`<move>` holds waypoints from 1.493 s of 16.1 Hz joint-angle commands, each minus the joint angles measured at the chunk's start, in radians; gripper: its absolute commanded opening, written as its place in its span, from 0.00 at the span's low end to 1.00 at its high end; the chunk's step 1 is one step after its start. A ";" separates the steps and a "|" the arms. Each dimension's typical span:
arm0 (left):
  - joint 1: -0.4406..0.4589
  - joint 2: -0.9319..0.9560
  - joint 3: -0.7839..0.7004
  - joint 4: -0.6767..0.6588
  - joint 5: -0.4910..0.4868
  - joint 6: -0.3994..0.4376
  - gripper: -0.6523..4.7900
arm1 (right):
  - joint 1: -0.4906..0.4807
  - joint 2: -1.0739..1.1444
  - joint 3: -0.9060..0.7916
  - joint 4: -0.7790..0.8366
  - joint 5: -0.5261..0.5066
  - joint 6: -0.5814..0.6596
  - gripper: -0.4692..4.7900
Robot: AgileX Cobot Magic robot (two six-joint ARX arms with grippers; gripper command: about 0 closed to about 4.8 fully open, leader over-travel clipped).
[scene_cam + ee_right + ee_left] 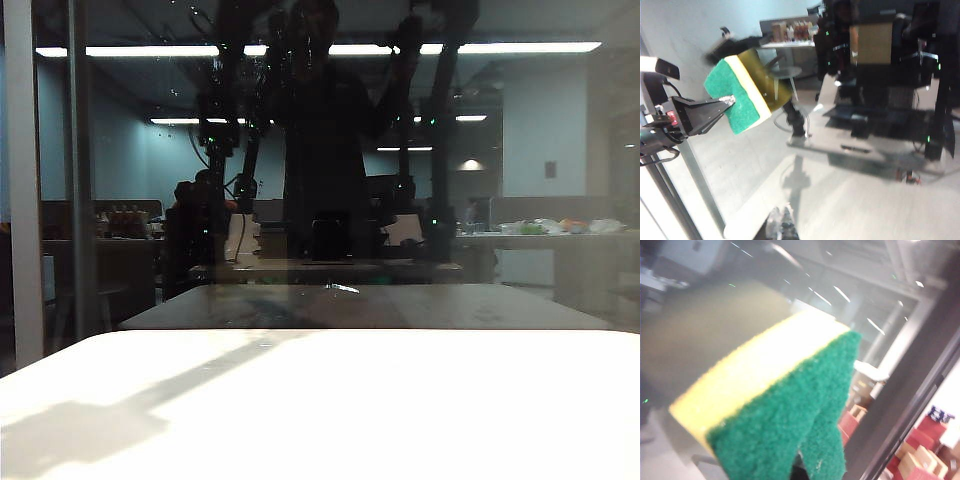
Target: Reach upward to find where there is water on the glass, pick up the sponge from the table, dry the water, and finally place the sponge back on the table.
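Right wrist view shows the left gripper (727,100) pinching the sponge (740,95) up against the glass (715,30), yellow side toward the pane, long edge tilted. Water droplets show on the upper left of the glass in the exterior view. Right gripper (782,225) hangs low over the table (880,210); can't tell if it's spread.

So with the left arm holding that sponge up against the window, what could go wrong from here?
1. The left gripper pinches the sponge only by the middle of its green side, so pressing on the glass could twist or pull it loose.
2. Both wrist views are blurred and no water droplets show clearly near the sponge, so the wipe may miss them.
3. The right gripper hangs shut high over the table; a dropped sponge might land well below it.
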 commanded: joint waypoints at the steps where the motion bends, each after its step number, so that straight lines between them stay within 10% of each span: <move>1: 0.024 -0.009 0.006 0.015 -0.023 0.008 0.11 | 0.000 -0.018 0.003 0.006 -0.002 -0.003 0.09; 13: 0.359 -0.134 0.007 -0.058 0.023 0.002 0.11 | 0.000 -0.052 0.003 0.005 -0.002 -0.003 0.09; 15: 0.345 -0.132 0.006 -0.129 0.031 0.035 0.11 | 0.000 -0.052 0.003 0.006 -0.002 -0.003 0.09; 18: 0.210 -0.114 0.006 -0.272 0.027 0.317 0.11 | 0.000 -0.052 0.003 0.006 -0.002 -0.003 0.09; 24: 0.075 -0.047 0.005 -0.445 -0.111 0.503 0.11 | 0.000 -0.057 0.003 0.005 -0.002 -0.003 0.09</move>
